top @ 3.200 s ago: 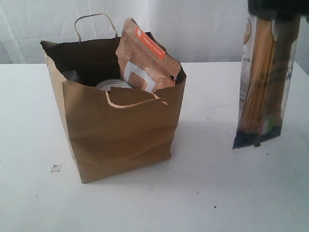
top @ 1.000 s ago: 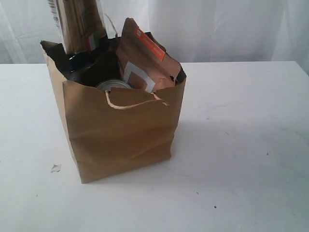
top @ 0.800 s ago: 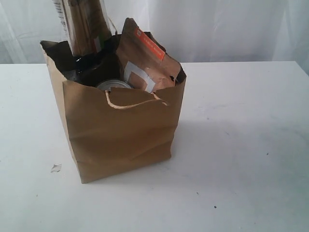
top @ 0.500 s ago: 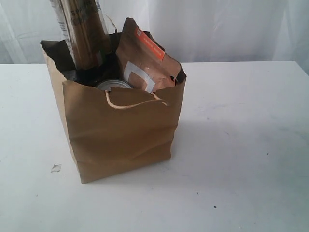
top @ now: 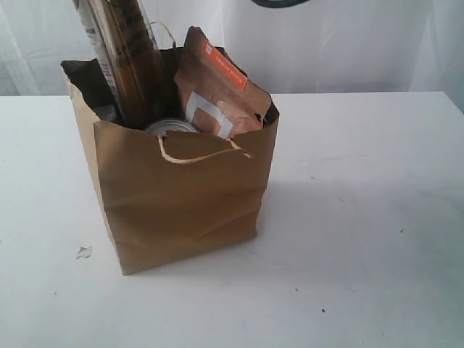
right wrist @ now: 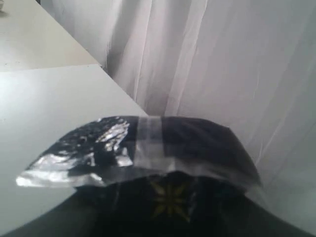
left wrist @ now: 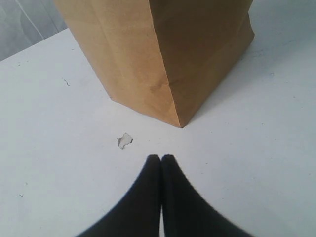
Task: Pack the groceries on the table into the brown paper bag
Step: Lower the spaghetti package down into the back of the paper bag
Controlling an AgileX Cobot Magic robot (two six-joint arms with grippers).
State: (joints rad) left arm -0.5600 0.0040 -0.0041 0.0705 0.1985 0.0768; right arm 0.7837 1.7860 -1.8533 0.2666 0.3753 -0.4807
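The brown paper bag (top: 181, 196) stands open on the white table (top: 362, 217). Inside it, the brown pouch with orange label (top: 217, 87) leans at the right and a can's top (top: 170, 127) shows at the front. The dark-blue spaghetti packet (top: 130, 65) stands tilted in the bag's left side, its upper end running out of the exterior view. That end (right wrist: 148, 143) fills the right wrist view, right at my right gripper (right wrist: 168, 217), which is shut on it. My left gripper (left wrist: 161, 158) is shut and empty, well above the table, short of the bag.
A small white crumb (top: 84, 252) lies on the table left of the bag, ahead of the left fingertips (left wrist: 125, 140). White curtains (top: 348, 43) hang behind the table. A dark piece of an arm (top: 279, 2) shows at the exterior view's top edge.
The spaghetti packet came from the right side of the table over to the bag. In the last second it has sunk deeper into the bag's left side and tilted.
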